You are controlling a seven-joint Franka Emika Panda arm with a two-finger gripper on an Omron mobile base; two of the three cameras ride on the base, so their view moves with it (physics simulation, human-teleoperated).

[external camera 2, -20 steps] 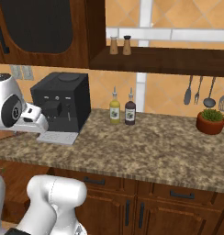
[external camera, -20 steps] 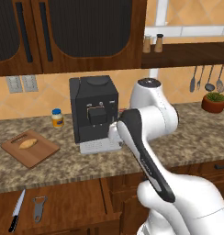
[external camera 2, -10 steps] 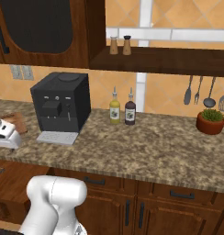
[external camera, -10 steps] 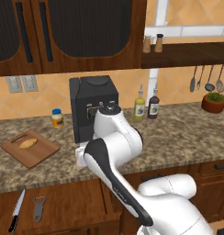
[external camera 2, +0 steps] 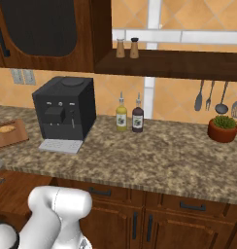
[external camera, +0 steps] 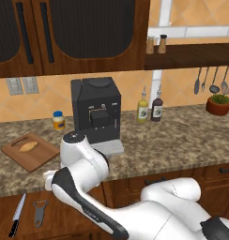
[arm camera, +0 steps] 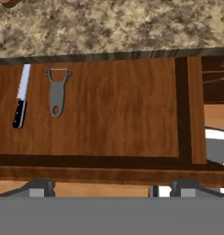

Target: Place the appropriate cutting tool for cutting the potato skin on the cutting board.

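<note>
Gripper (arm camera: 111, 186) open, peeler (arm camera: 57, 91) and knife (arm camera: 21, 96) in drawer (arm camera: 123, 110)

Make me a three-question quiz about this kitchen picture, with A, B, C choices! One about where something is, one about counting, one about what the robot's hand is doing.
1. Where does the potato lie?
A. on the cutting board
B. in the drawer
C. on the coffee machine

2. How many bottles stand beside the coffee machine?
A. one
B. two
C. four

3. The gripper is:
A. holding the peeler
B. holding the knife
C. open

Answers: 1 A, it rests on the board. 2 B, two bottles stand together. 3 C, the peeler and knife lie untouched in the drawer.
</note>
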